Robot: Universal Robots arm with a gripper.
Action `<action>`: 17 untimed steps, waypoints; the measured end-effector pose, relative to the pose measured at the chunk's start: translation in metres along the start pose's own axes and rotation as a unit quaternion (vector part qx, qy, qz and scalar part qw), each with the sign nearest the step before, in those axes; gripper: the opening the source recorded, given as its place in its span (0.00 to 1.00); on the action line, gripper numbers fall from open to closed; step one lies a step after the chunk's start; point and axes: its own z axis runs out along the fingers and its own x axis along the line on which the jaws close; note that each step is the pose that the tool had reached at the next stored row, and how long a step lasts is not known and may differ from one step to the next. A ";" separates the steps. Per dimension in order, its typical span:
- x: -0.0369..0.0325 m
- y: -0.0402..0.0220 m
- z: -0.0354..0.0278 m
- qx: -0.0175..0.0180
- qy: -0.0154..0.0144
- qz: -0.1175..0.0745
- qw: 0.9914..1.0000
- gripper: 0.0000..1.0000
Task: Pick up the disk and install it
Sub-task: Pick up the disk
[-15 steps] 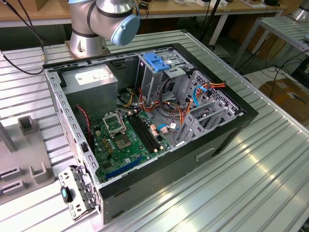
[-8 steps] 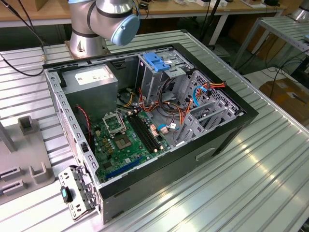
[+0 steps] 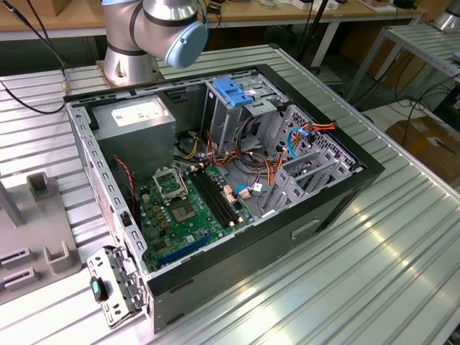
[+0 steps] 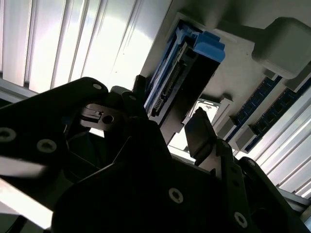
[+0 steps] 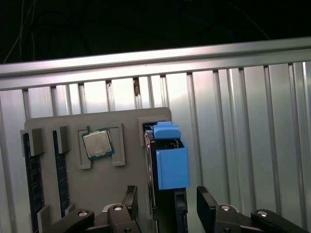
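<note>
The disk [image 5: 164, 158] stands on edge in a slot of a grey holder plate [image 5: 97, 184]. Blue plastic rails [image 5: 172, 167] run along its sides, and its dark connector edge faces the camera in the second wrist view, where the disk [image 4: 177, 77] rises just past the fingers. My gripper [image 5: 167, 204] is open and straddles the disk, one black finger [image 5: 130, 200] on one side and the other finger [image 5: 206, 206] on the opposite side, each with a gap to it. In the second wrist view the gripper [image 4: 167, 119] sits close over the disk's near end.
A processor chip [image 5: 98, 143] and memory sticks [image 5: 33, 174] also rest in the holder, which lies on a ribbed metal table [image 5: 243, 121]. In the exterior view, the open computer case [image 3: 345, 194] holds a motherboard [image 3: 183, 212], a power-supply box [image 3: 136, 118] and a blue-topped drive cage [image 3: 233, 92]. The arm's base [image 3: 133, 50] stands behind the case.
</note>
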 end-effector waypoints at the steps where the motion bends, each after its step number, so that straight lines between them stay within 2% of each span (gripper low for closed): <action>1: 0.0000 0.0000 0.0001 0.000 0.000 0.000 1.000 0.60; 3: -0.0002 0.0000 0.0002 0.000 0.000 0.000 1.000 0.59; 4: -0.0002 0.0000 0.0003 0.000 0.000 0.000 1.000 0.51; 5: -0.0003 0.0000 0.0003 0.000 0.000 0.000 1.000 0.51; 6: -0.0003 0.0000 0.0004 0.000 0.000 0.000 1.000 0.43; 17: -0.0006 0.0000 -0.0004 0.000 0.000 0.000 1.000 0.43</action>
